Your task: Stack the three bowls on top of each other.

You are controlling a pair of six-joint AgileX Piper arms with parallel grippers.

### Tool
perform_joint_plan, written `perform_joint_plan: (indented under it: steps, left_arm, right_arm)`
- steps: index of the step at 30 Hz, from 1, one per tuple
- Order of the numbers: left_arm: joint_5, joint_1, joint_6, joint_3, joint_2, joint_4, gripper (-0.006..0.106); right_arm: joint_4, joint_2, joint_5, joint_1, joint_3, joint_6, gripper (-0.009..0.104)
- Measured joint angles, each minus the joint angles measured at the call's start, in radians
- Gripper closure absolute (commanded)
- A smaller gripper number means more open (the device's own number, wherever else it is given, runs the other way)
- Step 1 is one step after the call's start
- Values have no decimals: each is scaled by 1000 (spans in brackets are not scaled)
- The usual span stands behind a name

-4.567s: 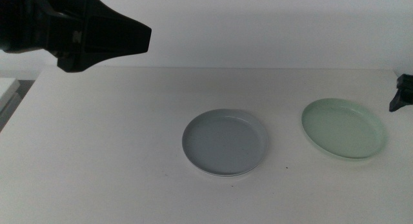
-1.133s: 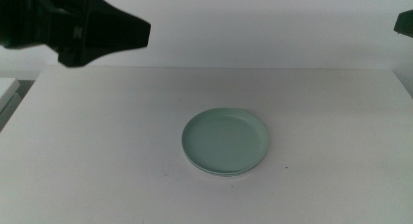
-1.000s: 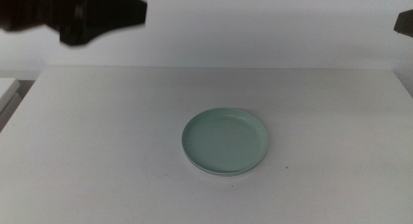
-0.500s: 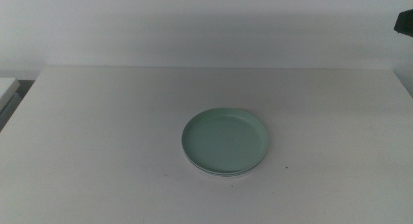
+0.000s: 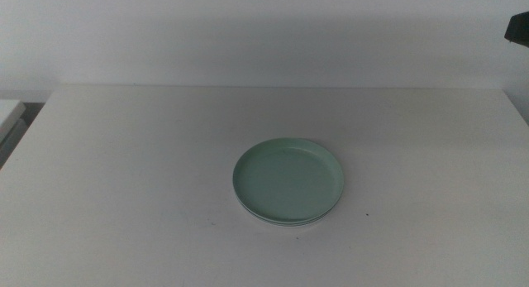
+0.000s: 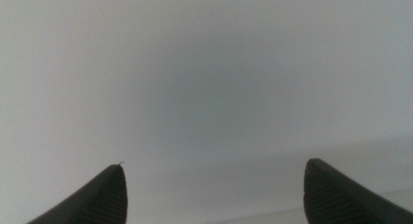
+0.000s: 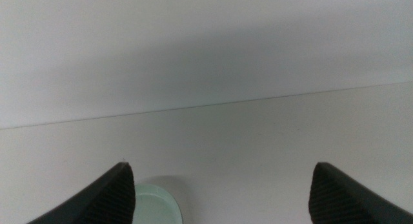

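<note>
Jaws: both pairs spread wide with nothing between them, as we see it.
Left gripper (image 6: 213, 192): facing blank wall.
Right gripper (image 7: 222, 192): raised at the far right.
Bowls: mint bowl (image 5: 288, 179) tops the stack mid-table (image 5: 124, 171).

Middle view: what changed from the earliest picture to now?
The mint green bowl moved from the table's right side onto the grey bowl at centre, hiding it. The left gripper left the upper left corner; the right gripper rose. Both are open. The stack's place is unchanged.
</note>
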Motion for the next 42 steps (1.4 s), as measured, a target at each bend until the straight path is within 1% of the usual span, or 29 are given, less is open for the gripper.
perform_joint_plan:
  steps: [3, 7, 10, 12, 15, 17, 22, 27, 29, 32, 35, 39, 42]
  left_arm:
    - [-48, 0, 0, 72, -72, 0, 7]
    - [-84, 0, 0, 236, -198, 0, 7]
    - [-124, 0, 0, 379, -299, -11, 7]
    - [-147, 0, 0, 476, -361, -31, 7]
    - [-181, 0, 0, 629, -457, -59, 7]
    - [-207, 0, 0, 741, -528, -70, 7]
    - [-227, 0, 0, 993, -727, -112, 7]
    - [-233, 52, 0, 1169, -912, -137, 7]
    - [-248, 89, 0, 1220, -945, -170, 7]
    - [-265, 143, 0, 1252, -951, -192, 7]
    - [-282, 179, 0, 1254, -950, -190, 7]
    - [-300, 185, 0, 1257, -950, -175, 7]
    - [-302, 188, 0, 1257, -950, -169, 7]
  right_arm:
    - [0, 0, 0, 0, 0, 0, 2]
    - [0, 0, -2, 0, 4, 0, 2]
    - [-11, -31, -50, 0, 47, 0, 2]
    - [-42, -81, -117, 0, 111, 0, 2]
    - [-122, -209, -261, 0, 260, 0, 2]
    - [-161, -313, -333, 0, 387, 0, 2]
    - [-215, -564, -360, 0, 685, 1, 2]
    - [-221, -788, -360, -26, 890, 1, 2]
    - [-221, -869, -360, -56, 951, 1, 2]
    - [-221, -965, -353, -97, 1014, 1, 2]
    - [-221, -989, -342, -106, 1026, 1, 2]
    - [-221, -991, -330, -110, 1028, 1, 2]
    - [-209, -991, -327, -111, 1028, 1, 2]
